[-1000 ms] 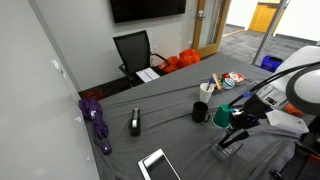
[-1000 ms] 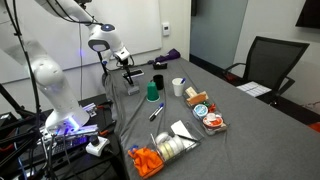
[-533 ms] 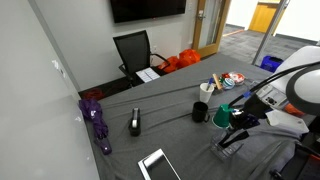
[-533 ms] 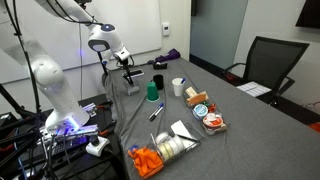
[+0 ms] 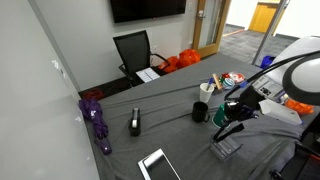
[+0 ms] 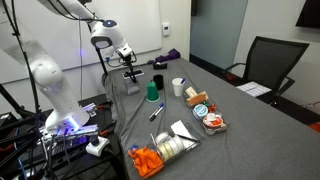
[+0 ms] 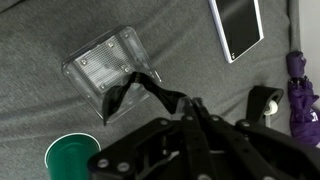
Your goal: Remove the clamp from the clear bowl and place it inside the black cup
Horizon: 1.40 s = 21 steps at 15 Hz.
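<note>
My gripper is shut on the slim black clamp, whose two handles hang splayed just above the clear bowl. In both exterior views the gripper holds the clamp a little above the clear bowl. The black cup stands upright beyond the green cup. The black cup does not show in the wrist view.
The green cup stands close to the bowl. A black-and-white device, a purple umbrella and a tablet lie further along the grey table. A white cup and snack trays stand nearby.
The gripper has risen and carried the clamp up out of the clear bowl. The bowl and the cups have not moved.
</note>
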### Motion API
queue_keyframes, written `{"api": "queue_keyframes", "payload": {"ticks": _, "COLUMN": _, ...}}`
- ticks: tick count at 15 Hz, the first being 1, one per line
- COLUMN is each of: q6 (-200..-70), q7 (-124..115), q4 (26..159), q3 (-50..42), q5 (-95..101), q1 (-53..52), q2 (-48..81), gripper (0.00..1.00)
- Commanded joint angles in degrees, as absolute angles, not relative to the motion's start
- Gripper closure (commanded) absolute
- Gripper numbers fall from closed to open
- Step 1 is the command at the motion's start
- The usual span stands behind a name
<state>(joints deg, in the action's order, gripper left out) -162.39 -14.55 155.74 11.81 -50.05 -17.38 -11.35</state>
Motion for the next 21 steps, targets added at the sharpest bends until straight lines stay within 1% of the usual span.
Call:
{"api": "queue_keyframes", "payload": {"ticks": 1, "q6": -156.6, "q7": -19.0, "q4": 152.7, "q3": 11.7, "q5": -45.4, "q1": -14.3, "q2": -12.7, "gripper": 0.99}}
{"api": "queue_keyframes", "payload": {"ticks": 3, "q6": -150.8, "q7": -22.7, "q4": 151.9, "q3": 11.6, "q5": -41.1, "q1": -12.9, "q2": -14.6, "gripper": 0.99}}
{"api": "queue_keyframes", "payload": {"ticks": 6, "q6": -143.2, "q7": -24.9, "q4": 149.8, "q3": 10.7, "q5": -39.7, "q1": -12.4, "q2": -17.7, "gripper": 0.99}}
{"api": "queue_keyframes", "payload": {"ticks": 9, "q6": -140.1, "q7": -25.6, "q4": 147.5, "q3": 10.1, "q5": -41.3, "q1": -12.0, "q2": -20.1, "gripper": 0.99}}
{"api": "queue_keyframes", "payload": {"ticks": 13, "q6": -140.1, "q7": -27.1, "q4": 144.6, "q3": 9.2, "q5": -41.3, "q1": -10.5, "q2": -20.9, "gripper": 0.99}}
{"api": "queue_keyframes", "payload": {"ticks": 21, "q6": -145.1, "q7": -30.8, "q4": 140.7, "q3": 7.8, "q5": -38.0, "q1": -4.2, "q2": -14.7, "gripper": 0.99}}
